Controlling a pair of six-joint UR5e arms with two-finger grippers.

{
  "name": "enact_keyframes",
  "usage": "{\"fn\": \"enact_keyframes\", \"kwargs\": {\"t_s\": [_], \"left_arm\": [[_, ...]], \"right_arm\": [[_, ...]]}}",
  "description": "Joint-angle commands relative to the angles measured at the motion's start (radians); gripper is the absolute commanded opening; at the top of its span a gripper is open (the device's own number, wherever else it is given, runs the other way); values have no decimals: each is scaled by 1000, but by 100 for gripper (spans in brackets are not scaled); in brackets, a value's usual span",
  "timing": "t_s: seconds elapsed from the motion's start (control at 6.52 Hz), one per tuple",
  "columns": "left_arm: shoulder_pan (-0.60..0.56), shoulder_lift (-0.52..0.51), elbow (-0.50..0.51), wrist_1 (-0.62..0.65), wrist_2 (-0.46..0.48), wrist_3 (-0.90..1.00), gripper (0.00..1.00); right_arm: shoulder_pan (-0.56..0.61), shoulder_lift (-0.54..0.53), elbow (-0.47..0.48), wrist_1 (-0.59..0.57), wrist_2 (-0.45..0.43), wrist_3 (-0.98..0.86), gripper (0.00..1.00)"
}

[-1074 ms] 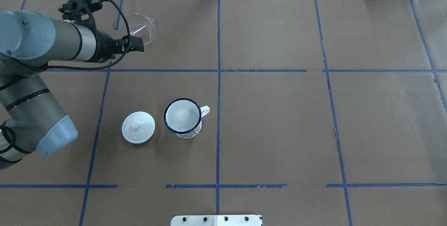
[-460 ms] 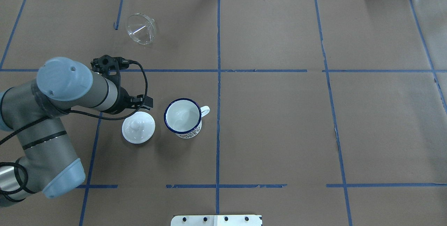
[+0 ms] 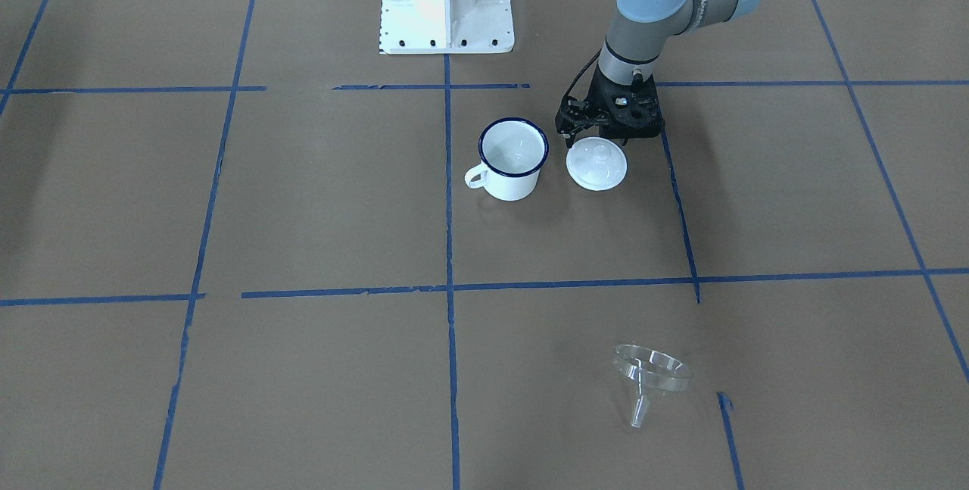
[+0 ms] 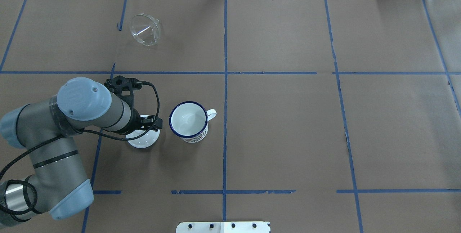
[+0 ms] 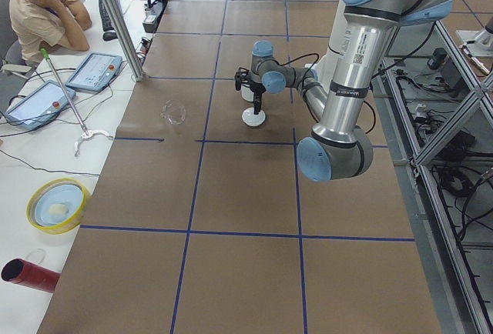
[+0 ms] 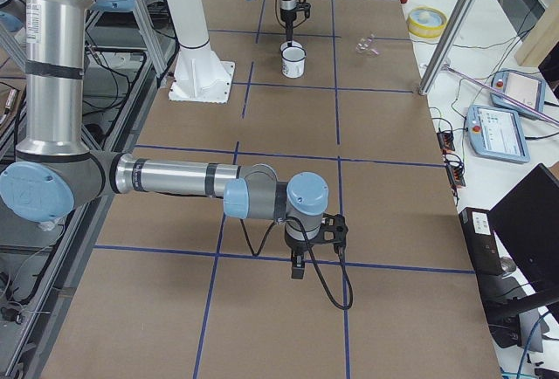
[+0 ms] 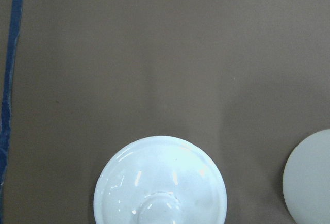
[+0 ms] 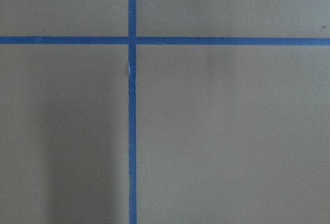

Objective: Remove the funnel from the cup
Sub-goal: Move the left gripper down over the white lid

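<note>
Funnel [image 4: 144,34] lies on table [image 4: 288,125], well apart from the cup [image 4: 188,120].

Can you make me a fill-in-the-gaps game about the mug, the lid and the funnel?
The mug has a dark ____ rim.
The funnel lies apart on the table, so the mug is ____.
The lid below the left gripper is ____ in colour.
Missing words: blue; empty; white.

Even, diffuse overhead light was recorded in all views. Soft shadows were cast beside the cup [image 3: 513,164] and the lid [image 7: 160,180]. Glare streaks were observed on the lid's glaze.
</note>
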Motion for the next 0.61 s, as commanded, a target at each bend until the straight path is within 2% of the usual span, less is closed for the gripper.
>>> {"fn": "enact_keyframes", "kwargs": {"t_s": [0.0, 0.46], "left_arm": [[2, 5, 6, -1, -1, 8, 98], [2, 4, 29, -6, 0, 16, 98]], "right_arm": [[0, 0, 0, 0, 0, 0, 100], [0, 0, 0, 0, 0, 0, 100]]}}
